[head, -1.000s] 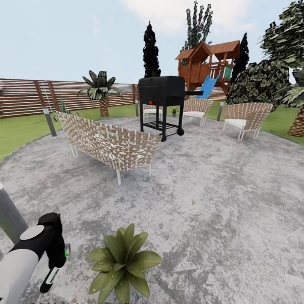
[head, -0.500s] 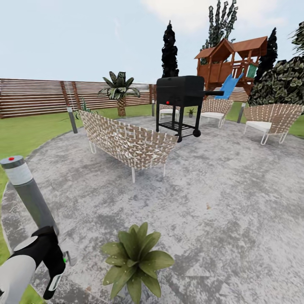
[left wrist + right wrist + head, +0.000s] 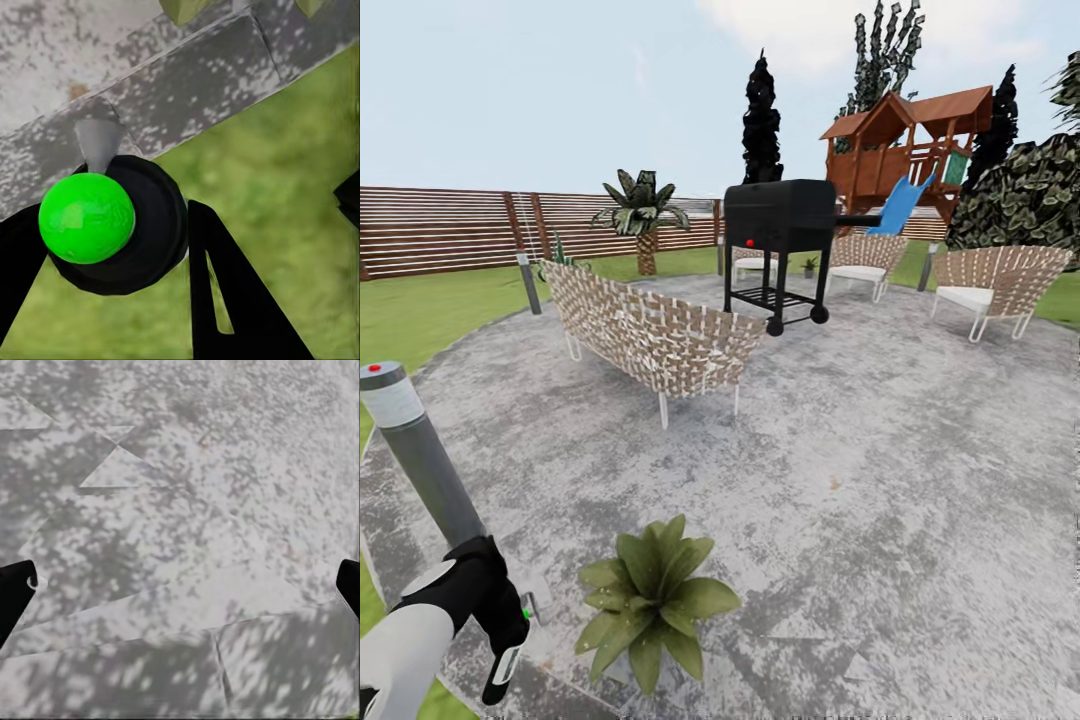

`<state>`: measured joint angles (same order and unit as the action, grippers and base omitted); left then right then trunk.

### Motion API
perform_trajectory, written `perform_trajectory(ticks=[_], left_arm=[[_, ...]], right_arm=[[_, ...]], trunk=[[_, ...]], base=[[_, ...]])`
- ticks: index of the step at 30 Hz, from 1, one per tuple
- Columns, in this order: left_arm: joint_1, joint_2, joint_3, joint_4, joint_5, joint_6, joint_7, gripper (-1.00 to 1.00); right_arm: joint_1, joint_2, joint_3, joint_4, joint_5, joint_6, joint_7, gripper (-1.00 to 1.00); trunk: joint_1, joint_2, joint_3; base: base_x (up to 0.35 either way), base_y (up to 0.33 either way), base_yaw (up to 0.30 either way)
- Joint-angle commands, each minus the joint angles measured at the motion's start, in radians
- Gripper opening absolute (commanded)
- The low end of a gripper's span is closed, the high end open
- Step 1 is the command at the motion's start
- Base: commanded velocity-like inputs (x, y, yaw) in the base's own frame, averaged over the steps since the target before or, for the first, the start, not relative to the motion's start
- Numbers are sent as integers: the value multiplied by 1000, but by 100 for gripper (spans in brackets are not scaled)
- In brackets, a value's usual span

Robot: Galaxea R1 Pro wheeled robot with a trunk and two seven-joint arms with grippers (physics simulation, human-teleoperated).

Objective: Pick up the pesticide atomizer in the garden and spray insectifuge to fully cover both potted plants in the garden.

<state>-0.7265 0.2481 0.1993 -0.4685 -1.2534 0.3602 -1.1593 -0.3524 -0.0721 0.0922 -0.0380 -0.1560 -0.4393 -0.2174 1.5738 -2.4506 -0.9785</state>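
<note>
Head – step: left gripper (image 3: 510,655) is carrying the atomizer (image 3: 520,607), and the near plant (image 3: 650,595) sits just to its right on the patio (image 3: 880,470). Spraying looks about to start, I'd say; nothing shows either plant covered yet.
Head – next move: as I judge it, swing the nozzle toward the rosette and hold it above the leaves, then travel on to the far plant (image 3: 811,266), well apart, beyond the grill (image 3: 778,215).
Head – shapes: near plant is a low rosette of pointed matte green leaves; its pot is hidden beneath them. A grey post (image 3: 415,450) with a red-dotted cap stands close behind the gripper. Sofa (image 3: 645,335) is woven wicker on thin legs.
Left wrist – grip: fingers (image 3: 232,300) sit either side of a black round body with a glossy green ball (image 3: 86,217) and a small grey cone above it – the atomizer, clamped.
Left wrist – ground: mottled paving edge and blurred lawn (image 3: 285,165) beneath the gripper.
Right wrist – grip: right gripper (image 3: 180,585) spread wide, black fingertips at both frame edges, nothing between them.
Right wrist – ground: speckled grey stone with angular joints directly below.
</note>
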Motion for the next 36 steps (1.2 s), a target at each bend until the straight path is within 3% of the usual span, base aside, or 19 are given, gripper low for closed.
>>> perform_trajectory(ticks=[1, 7, 16, 17, 20, 23, 36], left_arm=[[0, -1, 7, -1, -6, 11, -7, -100], [-1, -1, -1, 0, -10, 37, -11, -100], [-2, -3, -15, -2, -15, 71, -60, -100], [-2, -4, -23, -2, -14, 73, -62, -100], [-6, -4, -99, -9, -15, 113, -112, -100], [-9, -4, -137, -24, -15, 135, -170, -100], [-17, -3, -139, -61, -13, 161, -177, -100]], right_arm=[[0, 0, 8, 0, -10, -3, -2, 100], [0, 2, 9, 0, -10, -3, -2, 100], [0, 2, 11, 0, -10, -3, -2, 100], [0, 2, 11, 0, -10, -3, -2, 100], [0, 2, 11, 0, -10, -3, -2, 100], [0, 2, 11, 0, -10, -3, -2, 100], [0, 2, 11, 0, -10, -3, -3, 100]], trunk=[[-1, 0, -1], [-1, 0, -3], [-1, 0, -9], [-1, 0, -10], [-1, 0, -12], [-1, 0, -12], [-1, 0, -12]], base=[[-242, -203, 0], [-210, -194, 96], [60, -96, 236], [4, -3, 238], [1, -1, 177], [10, -13, 42], [-8, -226, 2]])
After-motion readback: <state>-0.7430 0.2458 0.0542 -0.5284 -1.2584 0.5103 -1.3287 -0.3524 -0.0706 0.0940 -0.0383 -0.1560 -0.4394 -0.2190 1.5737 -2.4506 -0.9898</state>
